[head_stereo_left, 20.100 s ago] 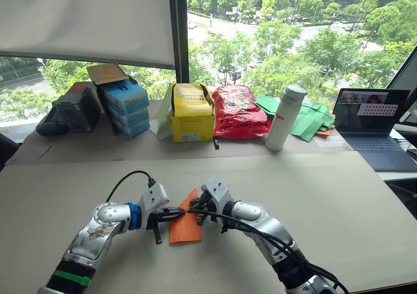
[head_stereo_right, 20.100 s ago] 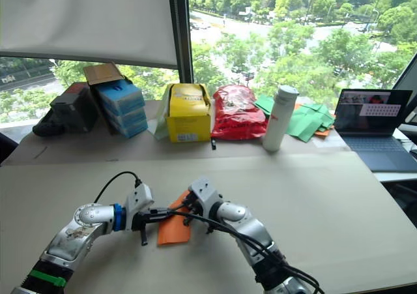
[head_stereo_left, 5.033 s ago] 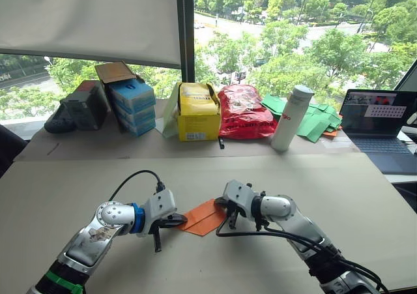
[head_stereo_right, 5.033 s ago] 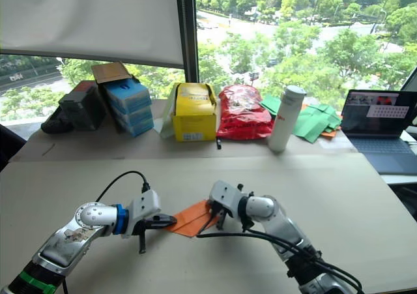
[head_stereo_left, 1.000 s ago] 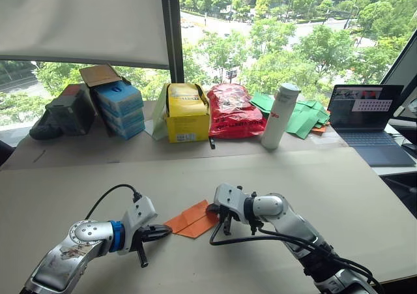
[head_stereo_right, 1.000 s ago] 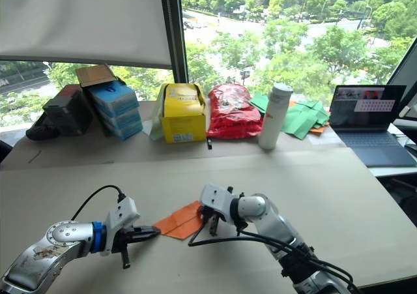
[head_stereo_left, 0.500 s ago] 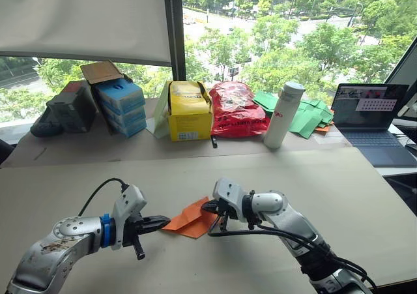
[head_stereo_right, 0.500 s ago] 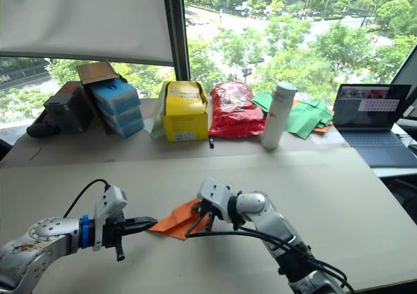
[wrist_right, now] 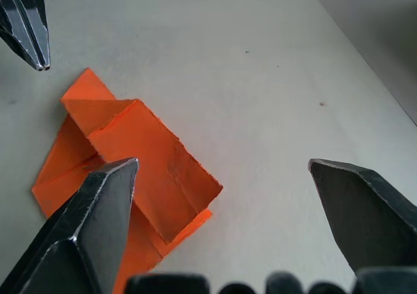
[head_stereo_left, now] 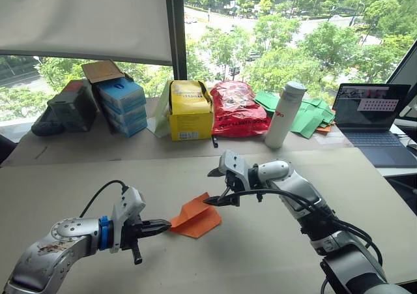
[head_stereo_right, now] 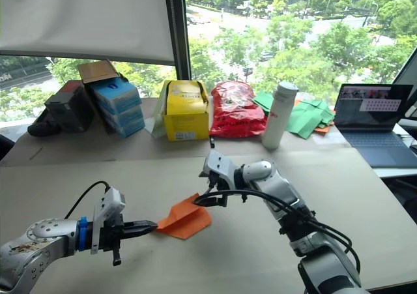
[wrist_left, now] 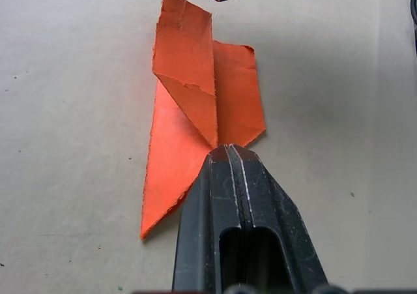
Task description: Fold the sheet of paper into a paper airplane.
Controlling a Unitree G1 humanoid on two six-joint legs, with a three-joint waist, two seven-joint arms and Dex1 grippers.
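Beige worktop [head_stereo_left: 339, 196] under a window carries the folded orange sheet of paper [head_stereo_left: 195, 219] at its middle in the head views, the left tool [head_stereo_left: 166, 226] at its near corner and the right tool [head_stereo_left: 212, 188] raised above its far edge. From the left wrist, that tool's fingers [wrist_left: 231, 176] press together at the paper's [wrist_left: 195, 124] corner. From the right wrist, that tool's fingers [wrist_right: 98, 203] spread wide and empty over the paper [wrist_right: 140, 163].

Orange paper airplane [head_stereo_left: 194, 218], partly folded, on the table

Bright orange sheet creased into a rough pointed wedge; one folded flap stands raised above the rest, edges uneven and ragged; it lies near the table's middle, its pointed end toward the robot's left
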